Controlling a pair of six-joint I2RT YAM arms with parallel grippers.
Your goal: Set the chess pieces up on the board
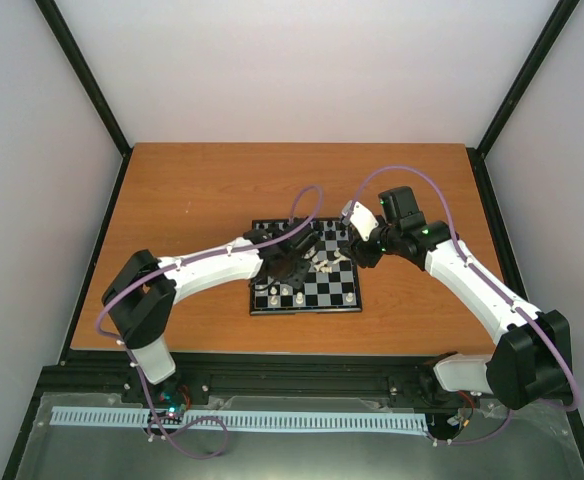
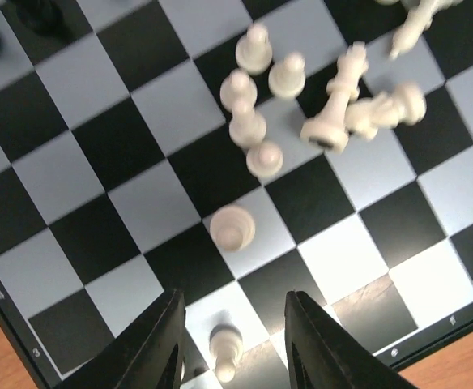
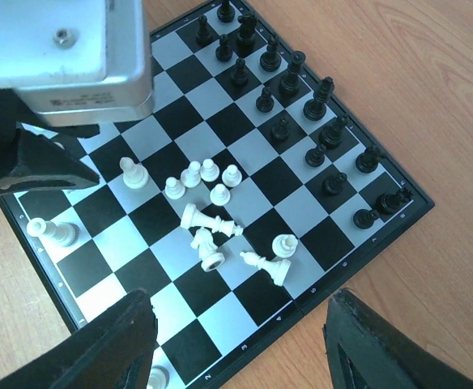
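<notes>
White setup: black left gripper (image 2: 235, 301), fingers parted, straddles a tiny cream-white pawn (image 2: 224, 352) at lower frame; right gripper (image 3: 238, 298) gapes empty; toppled cream pieces (image 3: 212, 243) mid-frame likely next.

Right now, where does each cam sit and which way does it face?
Top external: high behind the bases, facing down at the table; left arm, right arm and board show.
Left wrist: close over the board's rim, facing down; left pincer at bottom.
Right wrist: higher over the board, facing down; right pincer at bottom, left arm's wrist upper left.
Shared: both wrist views show the toppled white pieces.
</notes>
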